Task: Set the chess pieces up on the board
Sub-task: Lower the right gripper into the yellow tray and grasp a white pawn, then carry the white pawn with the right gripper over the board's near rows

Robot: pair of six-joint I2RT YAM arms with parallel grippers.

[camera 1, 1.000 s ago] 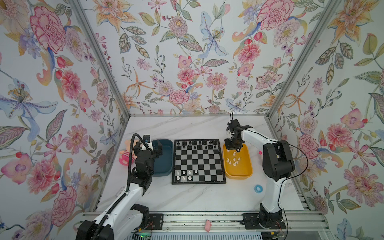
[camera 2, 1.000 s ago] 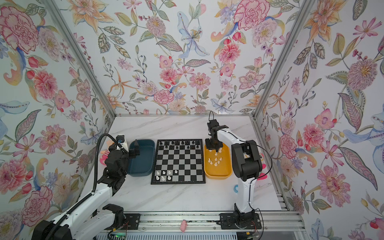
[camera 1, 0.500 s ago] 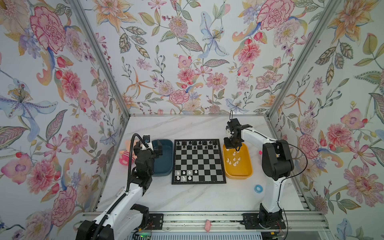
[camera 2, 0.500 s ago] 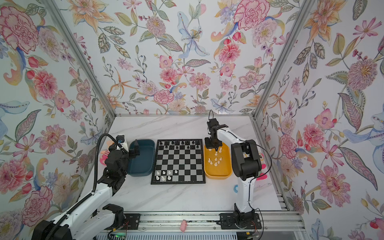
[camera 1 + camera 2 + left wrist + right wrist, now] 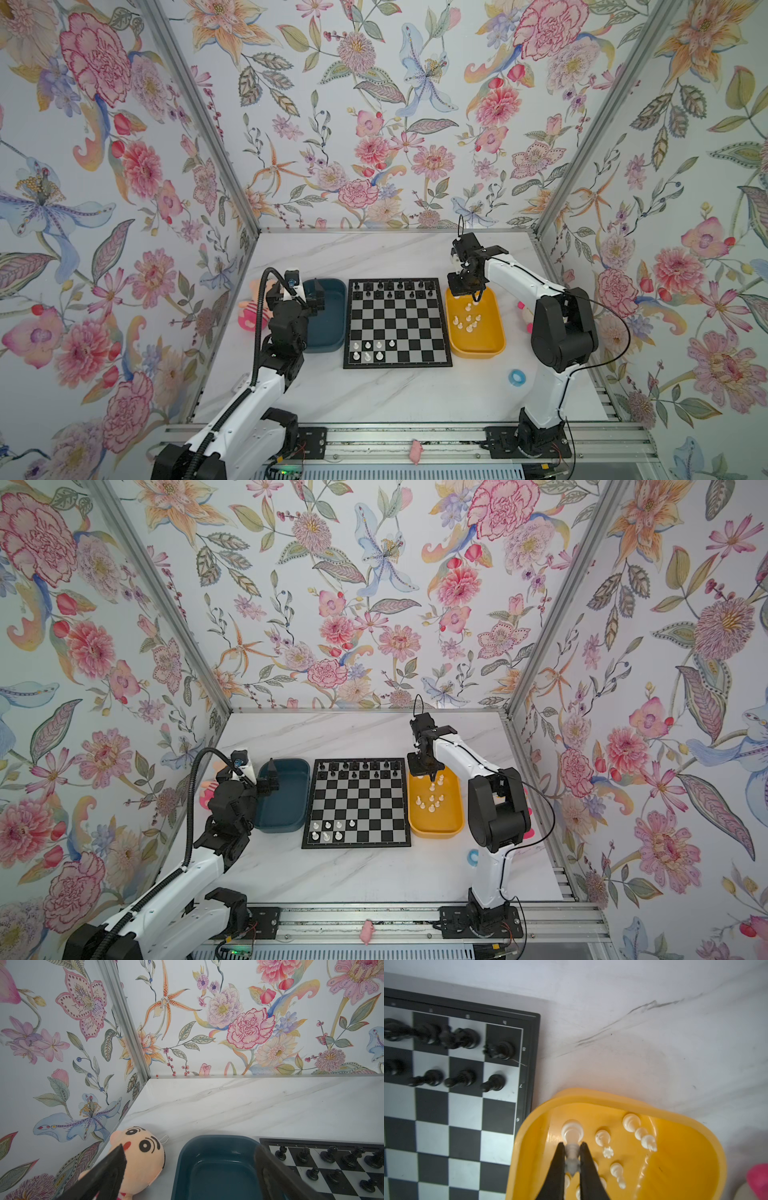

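the right hand (image 5: 572, 1148) gripped a white chess piece (image 5: 572, 1131) at the far rim of the yellow tray (image 5: 602, 1097) beside the board (image 5: 527, 1084), the left hand (image 5: 189, 1147) spread wide.

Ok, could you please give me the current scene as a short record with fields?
board: black and grey checks, mid-table between two trays
black pieces: standing on the two far rows
white pieces on board: seven, near-left corner
yellow tray: right of board, holds loose white pieces
teal tray: left of board, no pieces visible
right gripper: shut on held white piece at the yellow tray
left gripper: open, above teal tray
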